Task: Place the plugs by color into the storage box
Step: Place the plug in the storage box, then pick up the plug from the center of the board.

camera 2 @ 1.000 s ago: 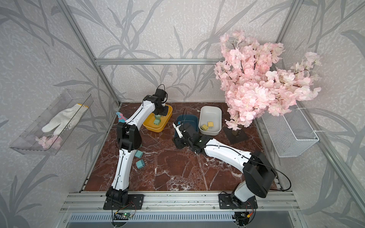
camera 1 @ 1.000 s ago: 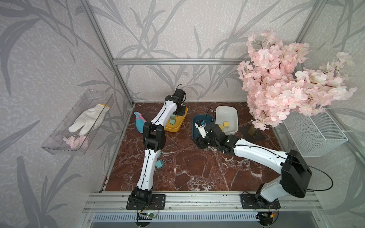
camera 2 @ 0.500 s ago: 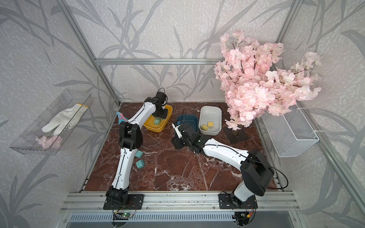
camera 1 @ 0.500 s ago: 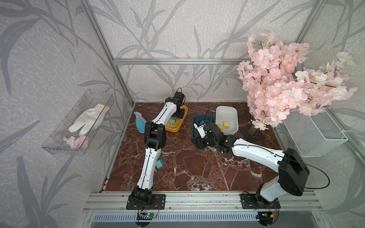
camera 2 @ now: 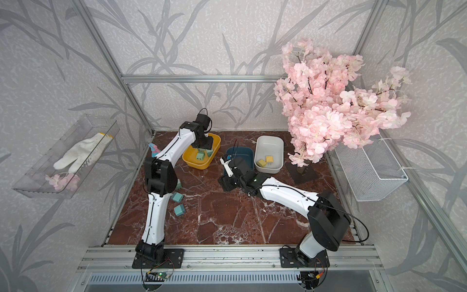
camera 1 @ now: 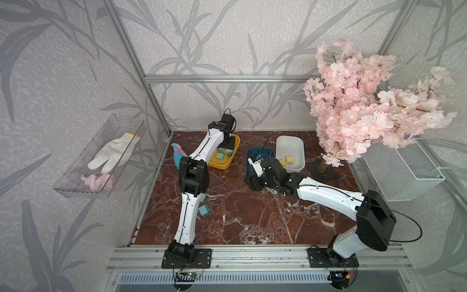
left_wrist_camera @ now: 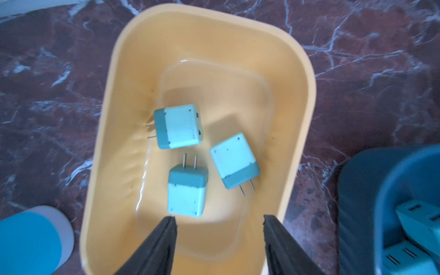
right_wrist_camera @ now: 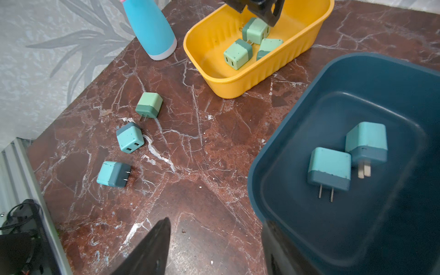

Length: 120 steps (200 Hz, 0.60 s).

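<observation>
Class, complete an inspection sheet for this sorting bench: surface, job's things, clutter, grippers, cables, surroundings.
Surface: red-brown marble tabletop, white-veined.
Job's things: three green plugs in the yellow bin; two teal-blue plugs in the dark blue bin; two yellow plugs in the white bin; one loose green plug and two loose teal-blue plugs on the tabletop.
Clutter: light-blue spray bottle.
Grippers: left gripper open over the yellow bin; right gripper open beside the dark blue bin; both empty.
Cables: black cable looping off the right arm.
Surroundings: blossom tree, wire basket, wall tray holding a glove.
</observation>
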{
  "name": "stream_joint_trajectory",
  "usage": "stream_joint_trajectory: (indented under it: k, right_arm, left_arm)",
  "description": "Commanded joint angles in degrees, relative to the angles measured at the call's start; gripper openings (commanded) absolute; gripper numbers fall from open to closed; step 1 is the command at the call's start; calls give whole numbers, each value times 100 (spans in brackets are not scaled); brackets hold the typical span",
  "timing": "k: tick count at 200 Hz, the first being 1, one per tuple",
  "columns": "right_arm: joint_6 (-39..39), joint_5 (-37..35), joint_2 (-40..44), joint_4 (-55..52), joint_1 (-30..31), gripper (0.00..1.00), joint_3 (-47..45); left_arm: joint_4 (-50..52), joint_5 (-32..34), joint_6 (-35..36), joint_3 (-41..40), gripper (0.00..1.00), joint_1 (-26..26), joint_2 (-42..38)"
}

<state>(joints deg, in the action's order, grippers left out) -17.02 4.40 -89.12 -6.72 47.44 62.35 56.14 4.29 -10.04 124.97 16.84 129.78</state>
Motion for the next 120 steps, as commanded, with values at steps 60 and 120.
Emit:
stream_joint_trajectory:
  k: [60,120]
  right_arm:
    - [62,354,624,-967,433,66,791]
    - [731,896,436,-933,778,65,932]
  left_arm:
    - [-805,-470,-634,-4323,59,83,-4635]
    - [-687,-463,-646,-6396,58,83,-7040]
